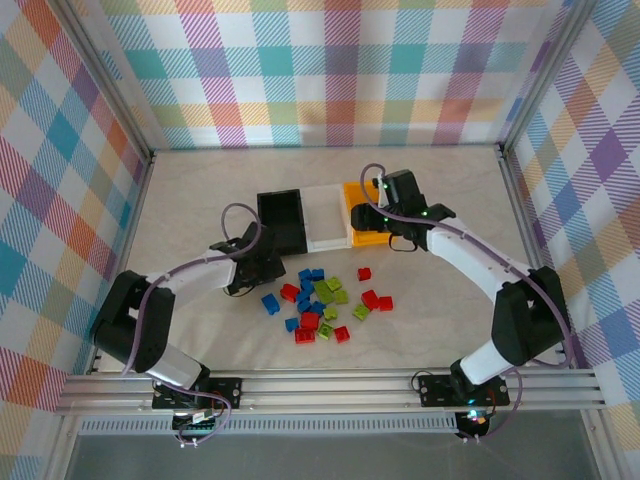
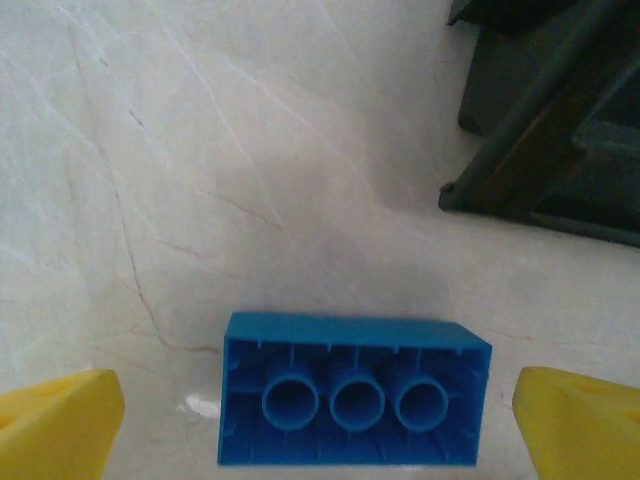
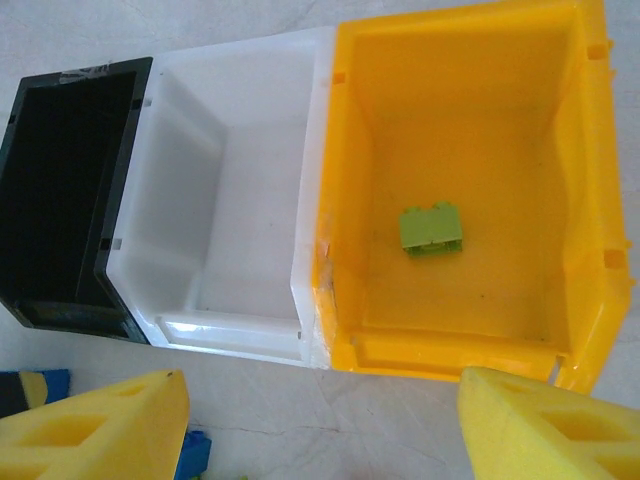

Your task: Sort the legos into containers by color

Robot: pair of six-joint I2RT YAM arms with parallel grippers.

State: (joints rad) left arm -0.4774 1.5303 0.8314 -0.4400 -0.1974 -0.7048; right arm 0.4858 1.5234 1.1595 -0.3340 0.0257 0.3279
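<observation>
An upside-down blue lego [image 2: 355,390] lies on the table between the yellow pads [image 2: 55,425] of my left gripper [image 2: 320,425], which stands open around it without touching. From above, that left gripper [image 1: 245,272] sits just below the black container [image 1: 282,220]. My right gripper [image 1: 385,222] hovers open and empty at the near edge of the orange-yellow container [image 3: 590,200], which holds one lime green lego [image 3: 431,228]. The white container [image 3: 250,220] and the black container [image 3: 60,180] beside it hold nothing. Several blue, red and green legos [image 1: 325,300] lie scattered in front of the containers.
The three containers stand side by side mid-table, the white container [image 1: 325,215] between black and orange-yellow [image 1: 355,195]. A dark corner of the black container [image 2: 550,120] lies just beyond the left fingers. Checked walls close in the table on three sides.
</observation>
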